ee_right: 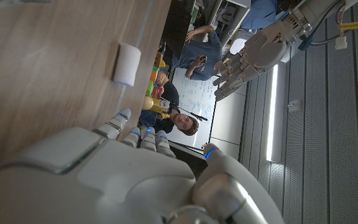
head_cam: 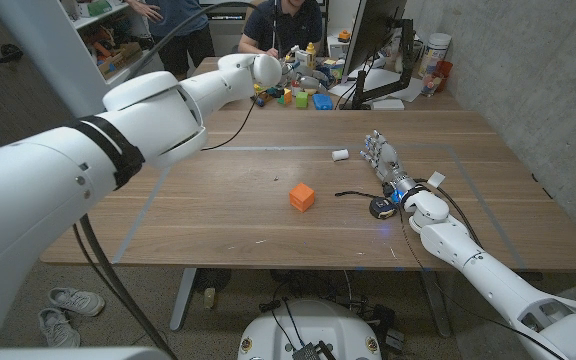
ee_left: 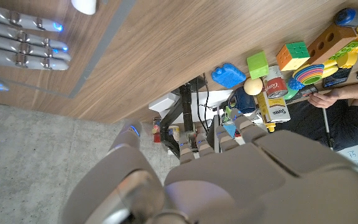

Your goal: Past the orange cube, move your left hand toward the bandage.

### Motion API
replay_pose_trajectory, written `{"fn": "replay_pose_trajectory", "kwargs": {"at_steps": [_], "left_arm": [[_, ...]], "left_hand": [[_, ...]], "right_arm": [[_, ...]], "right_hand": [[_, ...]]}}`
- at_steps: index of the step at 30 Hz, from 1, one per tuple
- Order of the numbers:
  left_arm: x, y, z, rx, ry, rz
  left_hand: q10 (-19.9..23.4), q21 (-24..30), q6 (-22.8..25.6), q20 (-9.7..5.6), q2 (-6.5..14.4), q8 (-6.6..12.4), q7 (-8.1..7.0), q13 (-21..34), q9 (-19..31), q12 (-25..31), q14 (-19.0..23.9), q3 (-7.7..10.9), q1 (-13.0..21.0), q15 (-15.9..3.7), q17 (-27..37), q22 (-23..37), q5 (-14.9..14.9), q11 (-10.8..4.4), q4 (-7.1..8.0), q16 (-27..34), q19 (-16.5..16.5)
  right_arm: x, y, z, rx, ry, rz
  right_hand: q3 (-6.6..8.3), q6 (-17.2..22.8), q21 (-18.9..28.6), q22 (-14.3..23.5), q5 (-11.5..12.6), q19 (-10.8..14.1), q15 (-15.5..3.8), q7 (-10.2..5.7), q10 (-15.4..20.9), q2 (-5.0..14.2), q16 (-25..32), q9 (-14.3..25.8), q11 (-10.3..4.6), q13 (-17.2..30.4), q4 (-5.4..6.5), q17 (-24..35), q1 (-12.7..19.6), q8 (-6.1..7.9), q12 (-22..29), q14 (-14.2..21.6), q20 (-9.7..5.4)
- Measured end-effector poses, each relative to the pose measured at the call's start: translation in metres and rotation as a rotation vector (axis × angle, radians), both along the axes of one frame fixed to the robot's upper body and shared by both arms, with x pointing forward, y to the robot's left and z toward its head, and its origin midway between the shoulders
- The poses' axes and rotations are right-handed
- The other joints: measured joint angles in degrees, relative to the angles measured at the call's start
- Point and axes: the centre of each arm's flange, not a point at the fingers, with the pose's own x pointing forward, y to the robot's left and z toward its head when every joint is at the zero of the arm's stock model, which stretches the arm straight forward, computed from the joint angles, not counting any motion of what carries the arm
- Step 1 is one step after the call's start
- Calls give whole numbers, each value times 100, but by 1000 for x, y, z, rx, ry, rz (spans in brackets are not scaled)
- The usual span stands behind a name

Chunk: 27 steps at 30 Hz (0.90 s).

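Note:
The orange cube [head_cam: 301, 196] sits near the table's middle. Farther back and to its right lies the bandage [head_cam: 340, 154], a small white roll [ee_left: 84, 5] [ee_right: 127, 64]. My left hand [head_cam: 271, 70] hangs high over the table's far edge, beyond both and left of the bandage; it holds nothing, its fingers [ee_left: 216, 140] loosely bent. In the right wrist view my left hand [ee_right: 260, 53] hovers in the air above the bandage's area. Above the table just right of the bandage hovers my right hand [head_cam: 383, 160], fingers [ee_left: 23, 43] stretched out and empty.
Colourful toy blocks and bottles [head_cam: 303, 95] crowd the far table edge, with a monitor stand [head_cam: 373, 85] to their right. People are behind the table [head_cam: 283, 25]. A black round device with a cable [head_cam: 381, 206] lies by my right wrist.

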Motion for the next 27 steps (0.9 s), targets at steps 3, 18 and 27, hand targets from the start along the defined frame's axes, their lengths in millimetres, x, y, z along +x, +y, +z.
{"fn": "replay_pose_trajectory", "kwargs": {"at_steps": [3, 18, 27], "left_arm": [[1, -17, -6, 21, -18, 25], [4, -42, -22, -33, -47, 130], [9, -53, -51, -63, 99, 127]], "left_hand": [[0, 0, 0, 19, 4, 0, 0, 0, 0, 0, -18, -21, 41, 18, 0, 0, 0, 0, -21, 0, -19], [166, 0, 170, 41, -49, 51, -1, 0, 27, 65, 16, -38, 139, 8, 15, -1, -85, 59, -85, 34, 18], [144, -40, 187, 17, -18, 88, 0, -1, 27, 65, 16, -61, 169, 9, 27, -1, -85, 38, -108, 34, -84]], "right_arm": [[0, 0, -1, 0, 1, 0], [-1, 0, -2, 2, 4, 1], [-1, 0, -3, 1, 5, 1]], "right_hand": [[0, 0, 0, 0, 0, 0, 0, 0, 0, 0, 0, 0, 0, 0, 0, 0, 0, 0, 0, 0, 0], [0, 0, 0, 0, 0, 0, 0, 0, 0, 0, 0, 0, 0, 0, 0, 0, 0, 0, 0, 0, 0], [0, 0, 0, 0, 0, 0, 0, 0, 0, 0, 0, 0, 0, 0, 0, 0, 0, 0, 0, 0, 0]]}}
